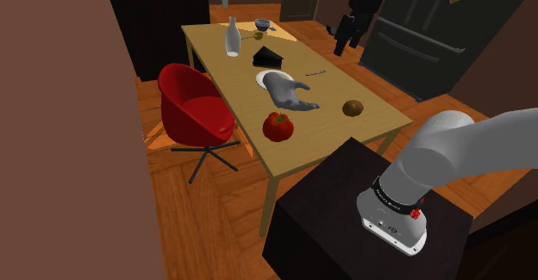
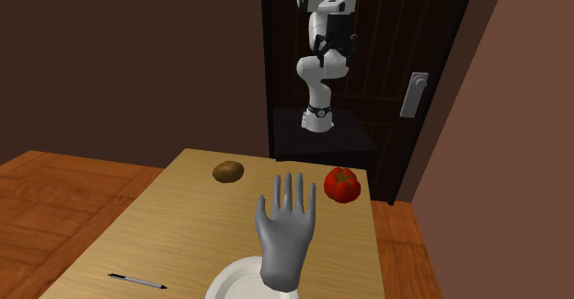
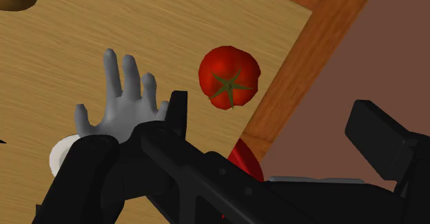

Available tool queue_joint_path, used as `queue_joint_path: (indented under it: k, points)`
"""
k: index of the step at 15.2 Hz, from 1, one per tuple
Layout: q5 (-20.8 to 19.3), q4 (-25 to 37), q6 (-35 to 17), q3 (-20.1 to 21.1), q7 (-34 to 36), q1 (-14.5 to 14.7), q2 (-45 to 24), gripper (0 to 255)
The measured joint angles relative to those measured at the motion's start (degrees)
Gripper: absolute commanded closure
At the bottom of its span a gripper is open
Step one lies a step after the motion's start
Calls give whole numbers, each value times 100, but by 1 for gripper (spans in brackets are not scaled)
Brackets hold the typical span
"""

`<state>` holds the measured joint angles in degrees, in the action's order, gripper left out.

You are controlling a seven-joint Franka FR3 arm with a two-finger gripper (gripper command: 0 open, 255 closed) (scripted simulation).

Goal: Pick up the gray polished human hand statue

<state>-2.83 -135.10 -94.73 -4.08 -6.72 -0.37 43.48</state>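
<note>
Nearest the stand (image 1: 345,209), a tomato (image 1: 278,127) sits by the table's (image 1: 328,130) corner on the chair side. A brown oval (image 1: 353,108) lies toward the opposite edge, well apart from it. Between and just beyond these two lies the statue (image 1: 289,95), a grey open hand flat on the wood. Its spread fingers point toward the stand end and its wrist rests on a white plate (image 1: 263,79). Nothing stands over it; the tomato is its closest neighbour, near but not touching. Farther on, a pen (image 1: 315,73) lies beside the plate, then a black wedge (image 1: 268,59), a white bottle (image 1: 232,39) and a small bowl (image 1: 262,25) toward the far end. A red chair (image 1: 194,106) stands just beside the table's long edge, at the shoulder view's left, and a dark fridge (image 1: 431,28) rises beyond the other side. The gripper (image 3: 275,119) hangs high above the table, its fingers (image 3: 178,112) standing wide apart, clasping nothing and touching nothing. In the wrist view the statue shows partly behind one finger, and the tomato and the table's edge show in the gap between the two. Bare wood lies around the statue's fingertips up to the stand-end edge. The tomato sits close to the chair-side edge, with plank floor beyond it.
</note>
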Motion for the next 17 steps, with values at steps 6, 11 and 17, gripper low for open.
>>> queue_joint_path:
  k: [6, 11, 17]
  points:
    - [-179, -63, -601, -263, -320, -49, -604, 0]
    - [-351, -62, -1360, -593, -726, -108, -1426, 0]
    - [-397, 346, -2099, -960, -1240, -144, -2641, 0]
